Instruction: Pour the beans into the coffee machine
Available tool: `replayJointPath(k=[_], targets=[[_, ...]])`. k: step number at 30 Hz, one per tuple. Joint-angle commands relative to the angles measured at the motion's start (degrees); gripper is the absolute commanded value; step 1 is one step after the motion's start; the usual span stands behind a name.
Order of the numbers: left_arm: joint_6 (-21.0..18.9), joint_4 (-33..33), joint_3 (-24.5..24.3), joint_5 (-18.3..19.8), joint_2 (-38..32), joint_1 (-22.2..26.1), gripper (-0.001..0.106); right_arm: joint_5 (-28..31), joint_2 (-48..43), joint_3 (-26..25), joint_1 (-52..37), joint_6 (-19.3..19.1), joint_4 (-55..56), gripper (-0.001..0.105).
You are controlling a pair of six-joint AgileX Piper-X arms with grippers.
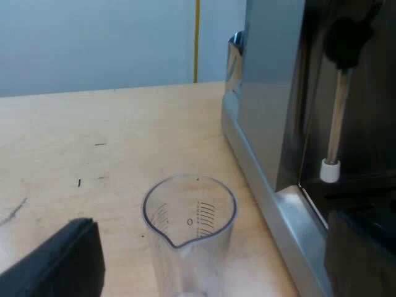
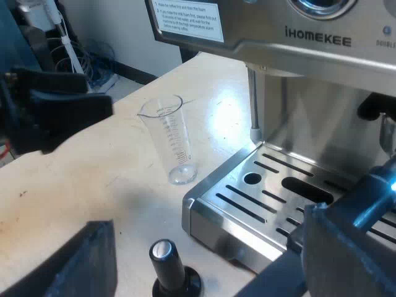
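An empty clear measuring glass (image 1: pixel 189 226) stands upright on the wooden table, close to the espresso machine's (image 1: pixel 272 93) side. My left gripper (image 1: pixel 210 247) is open, its fingers (image 1: pixel 59 263) wide apart on either side of the glass and not touching it. From the right wrist the same glass (image 2: pixel 170 139) stands near the drip tray (image 2: pixel 266 192), with the left arm's gripper (image 2: pixel 59 111) close beside it. My right gripper (image 2: pixel 207 247) is open and holds nothing, hanging over the table by the tray's corner.
A tamper with a black knob (image 2: pixel 168 263) stands on the table under my right gripper, near the tray's corner. The steam wand (image 2: pixel 253 102) hangs over the tray's edge, also the steam wand (image 1: pixel 337 117) with its white tip. Bare wooden table (image 1: pixel 93 142) stretches beyond the glass.
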Motion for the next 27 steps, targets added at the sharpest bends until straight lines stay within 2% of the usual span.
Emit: replayJointPath(k=[1,6,9,13,16,22,25,27], targets=[[-0.54,5.58,-0.86,-0.25,-4.47,0.02,0.085,1.41,-0.13,-2.64,0.10,0.74,1.30,0.064],[-0.55,15.44,-4.49,-0.38,-12.21,0.02,0.085,5.57,-0.13,-10.25,-0.01,0.17,12.98,0.064],[-0.55,19.54,-7.44,-0.37,-14.86,0.02,0.085,5.56,-0.13,-12.93,0.00,-0.48,16.41,0.064],[-0.55,23.76,-11.36,-0.37,-15.54,0.02,0.085,5.95,-0.13,-14.65,-0.11,-0.77,16.97,0.064],[-0.55,28.75,-17.24,-0.37,-15.37,0.02,0.085,8.07,-0.24,-17.09,-0.10,-0.75,18.43,0.064],[0.41,29.67,-22.13,-0.63,-15.34,0.02,0.085,7.93,-0.24,-21.01,-5.45,-0.57,23.55,0.064],[0.41,29.67,-22.70,-0.42,-15.34,0.02,0.085,5.90,-0.35,-23.11,-10.85,-0.76,26.58,0.064],[0.72,30.52,-22.88,-0.19,-15.16,0.02,0.085,2.51,-0.36,-24.53,-15.81,-0.73,28.34,0.064]])
